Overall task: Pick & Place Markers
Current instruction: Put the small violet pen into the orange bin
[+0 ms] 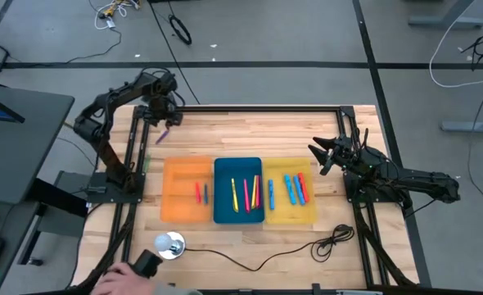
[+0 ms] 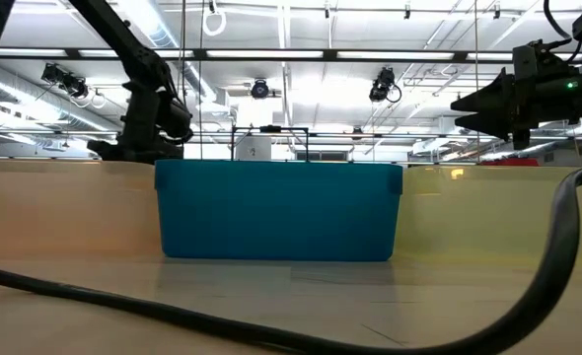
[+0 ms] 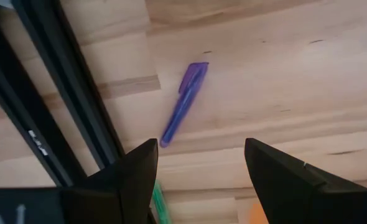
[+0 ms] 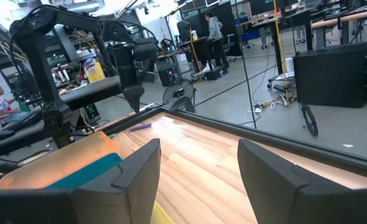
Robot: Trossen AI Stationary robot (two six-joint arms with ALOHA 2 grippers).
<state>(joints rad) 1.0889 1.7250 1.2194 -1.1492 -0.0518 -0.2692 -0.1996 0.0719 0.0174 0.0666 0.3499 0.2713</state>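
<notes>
A purple marker (image 1: 164, 135) (image 3: 185, 102) lies flat on the bare wood near the table's far left corner. My left gripper (image 1: 169, 120) (image 3: 199, 163) hangs open above it, fingers pointing down, touching nothing. More markers lie in three trays: two in the orange tray (image 1: 178, 212), several in the blue tray (image 1: 223, 213) and several in the yellow tray (image 1: 309, 215). A green marker (image 3: 160, 202) shows beside the left finger. My right gripper (image 1: 317, 152) (image 4: 199, 163) waits open above the table's right side, beside the yellow tray.
A black frame rail (image 3: 65, 93) runs close beside the purple marker along the table's left edge. A black cable (image 1: 307, 248) lies on the near part of the table. A person's hand (image 1: 115, 281) and a small lamp (image 1: 170, 243) sit at the near left corner.
</notes>
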